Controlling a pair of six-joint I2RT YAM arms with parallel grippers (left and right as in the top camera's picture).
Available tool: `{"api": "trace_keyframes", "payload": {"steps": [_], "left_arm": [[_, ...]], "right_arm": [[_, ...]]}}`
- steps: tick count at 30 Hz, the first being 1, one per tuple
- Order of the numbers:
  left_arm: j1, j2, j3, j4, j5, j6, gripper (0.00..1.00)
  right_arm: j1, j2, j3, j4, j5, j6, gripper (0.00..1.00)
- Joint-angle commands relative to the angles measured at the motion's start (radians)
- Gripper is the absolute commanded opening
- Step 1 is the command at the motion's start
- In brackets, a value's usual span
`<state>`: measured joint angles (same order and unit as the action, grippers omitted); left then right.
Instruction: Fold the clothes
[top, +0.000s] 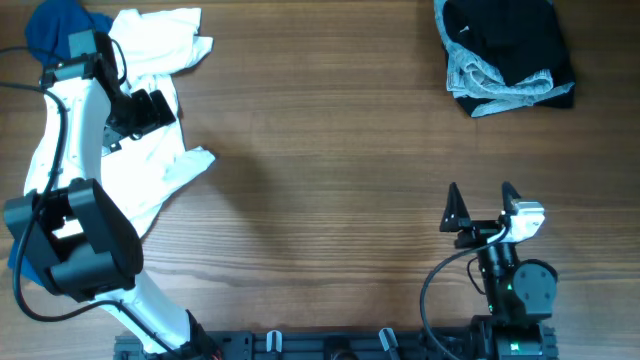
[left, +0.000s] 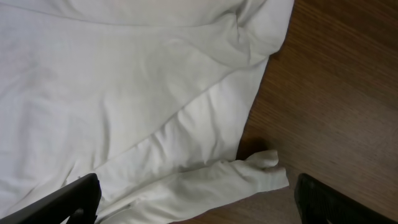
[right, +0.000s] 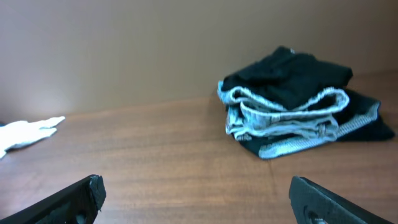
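Overhead view: left gripper (left: 196, 202) hangs wide open, holding nothing, over the white shirt (top: 150, 160) by the left edge. Right gripper (top: 481, 195) is spread and empty too, near the front edge.

Three views of one wooden desk (top: 330, 150): one overhead, two wrist-mounted.
Left wrist looks down, close above the white shirt (left: 124, 93); right wrist looks low across toward the folded dark clothes (right: 292, 74); overhead shows both.
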<state>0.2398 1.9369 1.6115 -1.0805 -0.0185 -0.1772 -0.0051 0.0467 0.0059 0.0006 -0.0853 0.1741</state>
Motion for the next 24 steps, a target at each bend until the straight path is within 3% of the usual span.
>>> {"api": "trace_keyframes", "payload": {"steps": [1,24], "left_arm": [[0.005,-0.02,0.01,0.0,-0.009,0.013,1.0],[0.006,-0.042,0.01,0.0,-0.01,0.013,1.0]], "right_arm": [[0.006,-0.042,-0.002,0.009,0.011,-0.017,1.0],[0.006,-0.035,-0.001,0.003,0.012,-0.017,1.0]]}}
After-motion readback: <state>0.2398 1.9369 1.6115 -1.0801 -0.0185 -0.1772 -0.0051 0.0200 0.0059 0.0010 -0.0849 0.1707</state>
